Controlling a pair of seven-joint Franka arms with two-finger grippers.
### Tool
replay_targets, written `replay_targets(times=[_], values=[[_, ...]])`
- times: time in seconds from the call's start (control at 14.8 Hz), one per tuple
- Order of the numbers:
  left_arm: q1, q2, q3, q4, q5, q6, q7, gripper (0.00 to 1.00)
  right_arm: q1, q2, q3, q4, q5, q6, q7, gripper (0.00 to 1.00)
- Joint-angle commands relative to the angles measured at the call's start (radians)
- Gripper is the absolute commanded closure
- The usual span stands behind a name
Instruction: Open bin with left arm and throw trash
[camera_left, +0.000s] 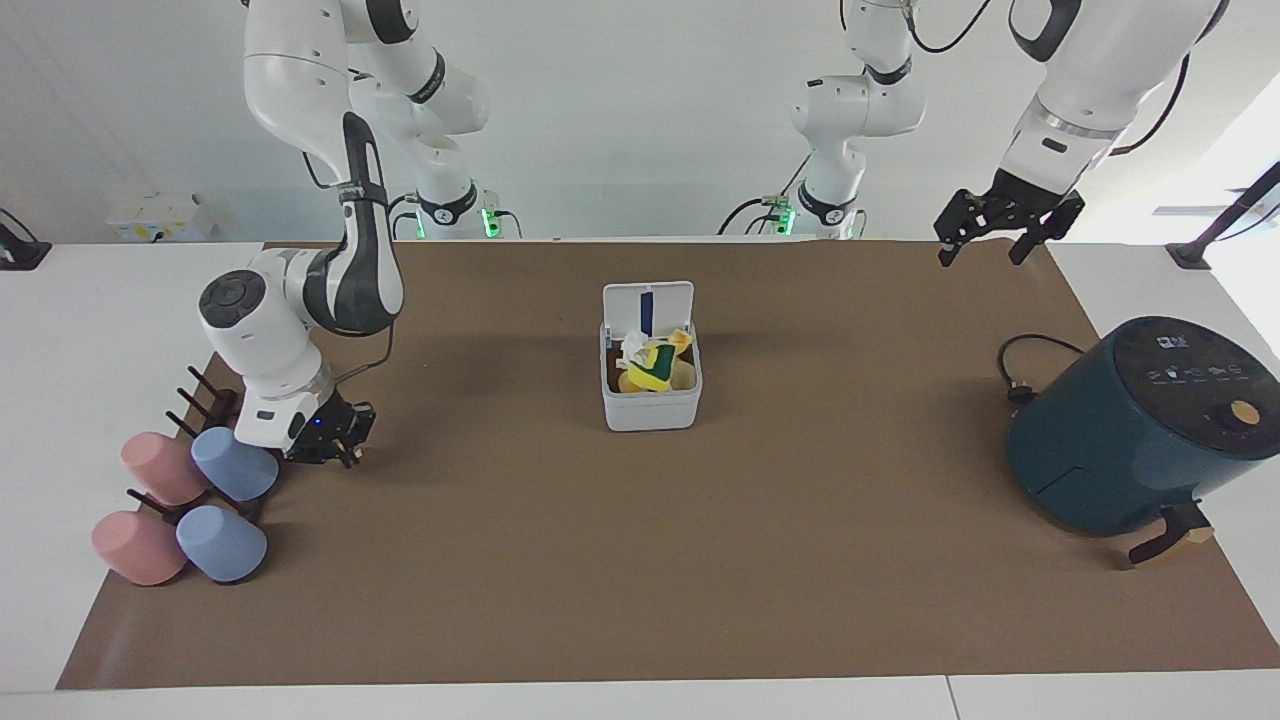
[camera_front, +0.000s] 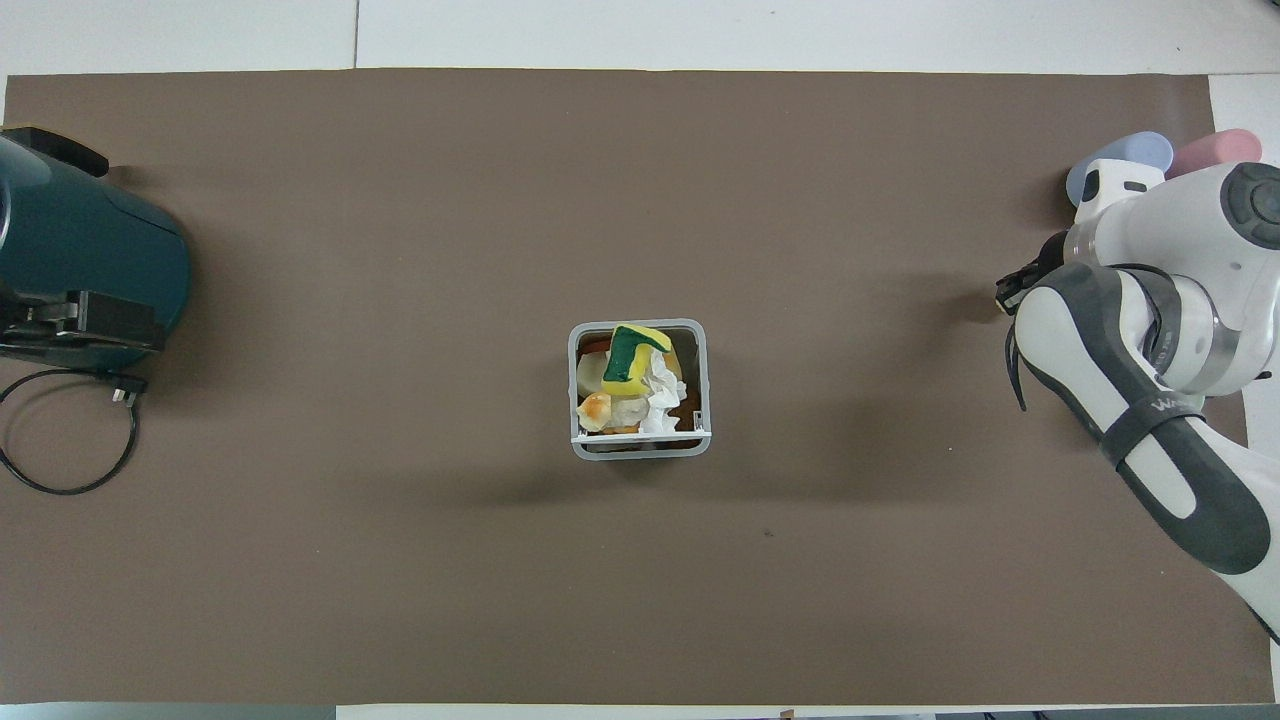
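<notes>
The white bin (camera_left: 650, 405) stands mid-mat with its lid (camera_left: 648, 303) hinged up on the side nearer the robots. It holds a yellow-and-green sponge piece (camera_left: 657, 366), pale lumps and crumpled paper, which also show in the overhead view (camera_front: 632, 357). My right gripper (camera_left: 338, 450) is down at the mat beside the cups, fingers drawn together where a pale yellow lump lay; the lump itself is hidden. Only the gripper's tip (camera_front: 1010, 290) shows from overhead. My left gripper (camera_left: 980, 255) is open, empty and raised over the mat's edge at the left arm's end.
Two pink cups (camera_left: 160, 468) and two blue cups (camera_left: 235, 463) lie on a dark peg rack at the right arm's end. A dark teal air fryer (camera_left: 1140, 425) with a black cable (camera_left: 1020, 372) stands at the left arm's end.
</notes>
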Motion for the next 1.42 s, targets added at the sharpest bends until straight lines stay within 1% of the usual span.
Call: replay_targets(times=[0.0, 0.14, 0.27, 0.34, 0.54, 0.68, 0.81, 0.88, 0.95, 1.08, 1.22, 1.35], values=[[0.033, 0.054, -0.01, 0.098, 0.01, -0.076, 0.034, 0.0, 0.042, -0.041, 0.006, 0.065, -0.024, -0.138, 0.109, 1.0], [0.053, 0.069, -0.01, 0.133, 0.012, -0.101, 0.058, 0.0, 0.098, -0.065, 0.013, 0.129, -0.023, -0.256, 0.246, 1.0], [0.069, 0.078, -0.012, 0.15, 0.011, -0.112, 0.066, 0.0, 0.167, -0.07, 0.016, 0.222, -0.007, -0.382, 0.407, 1.0], [0.068, 0.072, -0.012, 0.147, 0.006, -0.103, 0.068, 0.0, 0.212, -0.069, 0.018, 0.261, -0.007, -0.425, 0.5, 1.0], [0.068, 0.064, -0.013, 0.131, 0.003, -0.109, 0.071, 0.0, 0.316, -0.069, 0.021, 0.33, -0.003, -0.489, 0.705, 1.0], [0.065, 0.061, -0.013, 0.124, 0.001, -0.113, 0.068, 0.0, 0.362, -0.07, 0.048, 0.342, 0.034, -0.496, 0.852, 1.0], [0.059, 0.04, -0.015, 0.098, 0.001, -0.115, 0.063, 0.0, 0.398, -0.07, 0.079, 0.349, 0.082, -0.484, 1.057, 1.0], [0.057, 0.022, -0.015, 0.082, 0.001, -0.122, 0.062, 0.0, 0.416, -0.07, 0.093, 0.349, 0.085, -0.475, 1.14, 1.0], [0.057, 0.017, -0.015, 0.078, 0.001, -0.124, 0.062, 0.0, 0.445, -0.07, 0.11, 0.349, 0.086, -0.458, 1.211, 1.0], [0.057, 0.017, -0.015, 0.078, 0.001, -0.124, 0.059, 0.0, 0.497, -0.076, 0.118, 0.329, 0.086, -0.414, 1.33, 1.0], [0.057, 0.011, -0.015, 0.078, 0.003, -0.119, 0.06, 0.0, 0.516, -0.099, 0.119, 0.269, 0.086, -0.357, 1.368, 1.0], [0.059, -0.001, -0.015, 0.078, 0.003, -0.119, 0.06, 0.0, 0.542, -0.133, 0.119, 0.182, 0.086, -0.284, 1.374, 1.0]])
